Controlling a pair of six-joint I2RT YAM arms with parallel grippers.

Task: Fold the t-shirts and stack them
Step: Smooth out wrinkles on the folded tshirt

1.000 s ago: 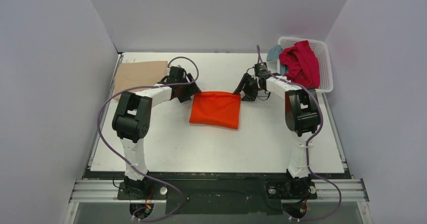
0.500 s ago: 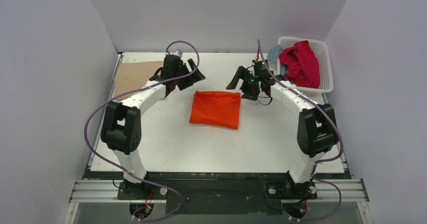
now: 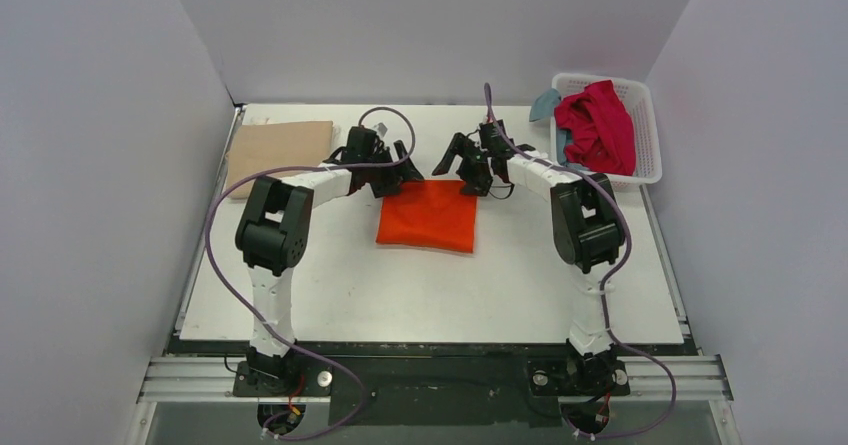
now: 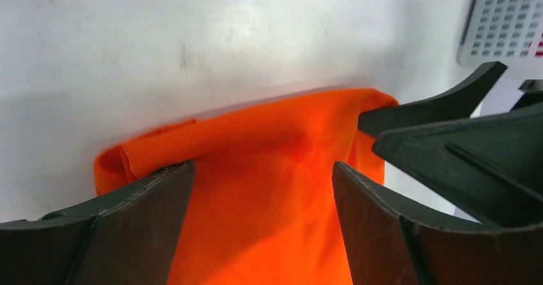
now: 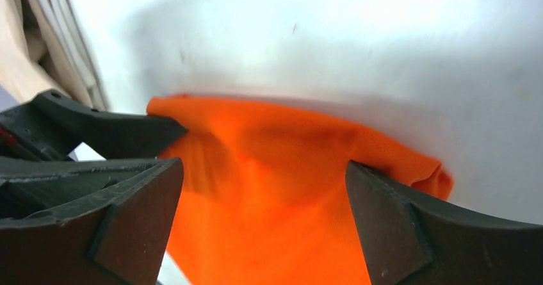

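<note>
The folded orange shirt (image 3: 428,217) is flanked at its far corners by the left gripper (image 3: 397,172) and right gripper (image 3: 458,168), both spread wide.

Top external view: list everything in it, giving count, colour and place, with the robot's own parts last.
orange t-shirt: one, bright orange, folded flat mid-table
tan t-shirt: one, tan, flat at the far left corner
red t-shirt: one, crimson, bunched in the basket
grey-blue cloth: one, hanging over the basket's left edge
basket: one, white lattice, far right corner
table: one, white
left arm, right arm: white and black, purple cables, bases at the near edge
left gripper: black, open, at the orange t-shirt's far left corner
right gripper: black, open, at its far right corner
</note>
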